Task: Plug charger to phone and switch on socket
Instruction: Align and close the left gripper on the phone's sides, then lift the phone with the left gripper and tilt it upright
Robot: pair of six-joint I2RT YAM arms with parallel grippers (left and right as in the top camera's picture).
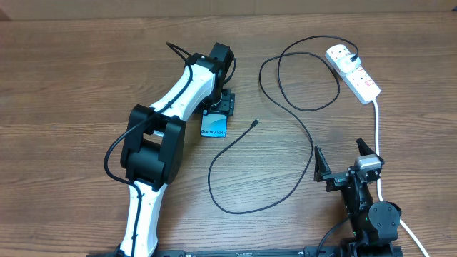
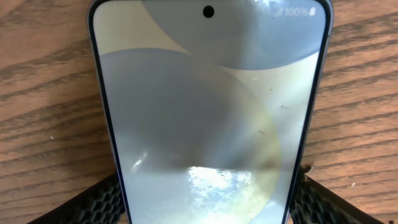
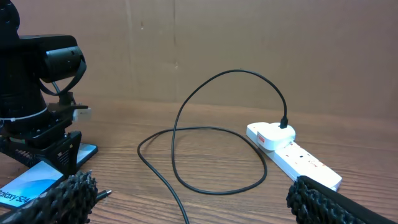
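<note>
Straddling slim glossy blue-teal smartphone (image 2: 205,106) with left gripper's (image 2: 205,202) ribbed black pads (image 2: 102,200); whether clamping, cannot tell. Holding right gripper (image 1: 343,160) spread wide, empty.

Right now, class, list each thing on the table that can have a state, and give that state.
phone, lying flat, screen lit, unplugged
charger, one end at the socket, connector tip lying free
socket, charger fitted, switch position unreadable
left gripper, fingers flank the phone, grip unclear
right gripper, open, empty
</note>
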